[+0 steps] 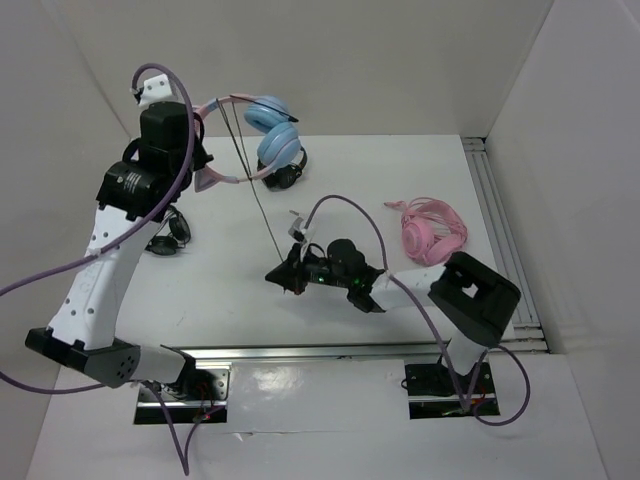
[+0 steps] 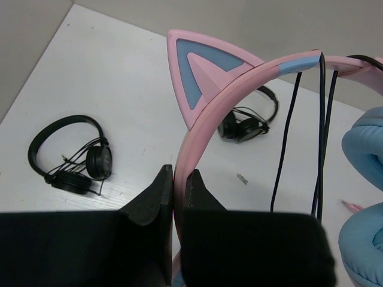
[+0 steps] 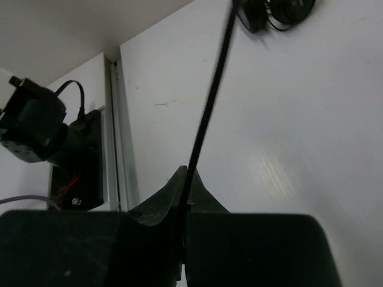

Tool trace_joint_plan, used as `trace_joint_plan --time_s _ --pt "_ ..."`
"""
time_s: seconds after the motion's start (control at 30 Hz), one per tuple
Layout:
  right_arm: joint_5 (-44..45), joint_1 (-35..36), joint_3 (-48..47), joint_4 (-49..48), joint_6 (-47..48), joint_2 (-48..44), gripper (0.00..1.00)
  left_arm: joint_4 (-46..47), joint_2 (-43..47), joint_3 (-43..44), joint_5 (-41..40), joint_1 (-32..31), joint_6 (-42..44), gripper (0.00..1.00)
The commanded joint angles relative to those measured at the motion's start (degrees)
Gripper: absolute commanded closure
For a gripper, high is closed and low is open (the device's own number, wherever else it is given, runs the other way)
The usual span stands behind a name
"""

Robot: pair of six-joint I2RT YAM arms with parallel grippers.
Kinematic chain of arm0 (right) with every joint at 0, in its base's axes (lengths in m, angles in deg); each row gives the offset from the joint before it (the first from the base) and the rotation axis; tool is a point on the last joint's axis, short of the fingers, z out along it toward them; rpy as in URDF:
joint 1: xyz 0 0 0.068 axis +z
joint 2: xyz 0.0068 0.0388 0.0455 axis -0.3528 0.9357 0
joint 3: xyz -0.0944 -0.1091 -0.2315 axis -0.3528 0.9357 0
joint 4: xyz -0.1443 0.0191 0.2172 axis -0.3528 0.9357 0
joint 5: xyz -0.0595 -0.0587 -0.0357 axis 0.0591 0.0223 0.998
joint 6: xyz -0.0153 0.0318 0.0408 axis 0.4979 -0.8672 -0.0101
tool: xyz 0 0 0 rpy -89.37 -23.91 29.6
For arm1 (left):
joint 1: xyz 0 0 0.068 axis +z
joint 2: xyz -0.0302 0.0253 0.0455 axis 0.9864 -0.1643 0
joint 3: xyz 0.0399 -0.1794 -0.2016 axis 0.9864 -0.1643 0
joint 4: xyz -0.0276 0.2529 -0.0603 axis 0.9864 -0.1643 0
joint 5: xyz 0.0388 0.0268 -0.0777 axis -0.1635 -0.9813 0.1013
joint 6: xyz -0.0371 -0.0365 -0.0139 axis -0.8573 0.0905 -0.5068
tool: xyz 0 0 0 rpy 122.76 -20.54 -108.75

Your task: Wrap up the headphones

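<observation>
Surroundings: black pair [image 2: 69, 158] on the table [image 1: 380, 170] below and left of the left gripper [image 2: 178, 179]; second black pair [image 2: 248, 122] beyond it, under the lifted headband [image 2: 203, 125]; pink pair [image 1: 433, 232] behind the right gripper [image 3: 184, 182], clear of it. Item: headphones [image 1: 268, 125] held off the table, cups [image 2: 365, 149] to the left gripper's right. Left gripper: clamped on the headband just below the cat ear; arm raised high. Cable [image 3: 209, 113]: draped over the band, running taut down to the right gripper, which is pinched on it; arm folded low, reaching left.
</observation>
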Motion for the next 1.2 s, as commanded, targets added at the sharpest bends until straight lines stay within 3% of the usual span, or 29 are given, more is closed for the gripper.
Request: trace_joint_plan --time_s 0.0,0.2,0.27,0.4,0.57,0.77,0.9,1.17 --pt "5.25 5.17 0.35 8.96 8.01 -7.63 1.00 10.11 -2.24 -1.34 -3.28 3.39 -3.60 1.00" --pt "21.07 17.21 -5.60 33.30 18.31 -21.61 1.00 11.88 -6.29 -9.60 -7.76 6.03 0.61 1.00" --pt "26.79 19.85 -8.69 38.93 22.35 -24.52 1.00 17.57 -6.29 -13.89 -2.96 6.03 8.58 1.00" --pt "34.09 20.91 -17.48 53.42 29.47 -25.58 1.00 18.30 -6.29 -22.42 6.81 2.36 18.88 1.00" --pt "50.25 20.91 -25.04 62.24 38.26 -25.05 1.00 19.51 -0.49 -33.06 19.55 -3.72 30.75 1.00" --pt "63.88 20.91 -25.41 61.91 44.23 -26.27 1.00 22.26 15.14 -45.55 30.81 -11.70 41.74 1.00" --pt "68.81 19.25 -21.54 56.11 47.94 -27.95 0.98 18.13 21.21 -46.09 37.23 -14.09 43.95 1.00" --pt "67.16 10.99 -17.67 48.01 49.00 -29.09 0.98 6.44 24.47 -41.53 45.15 -17.43 48.17 1.00"
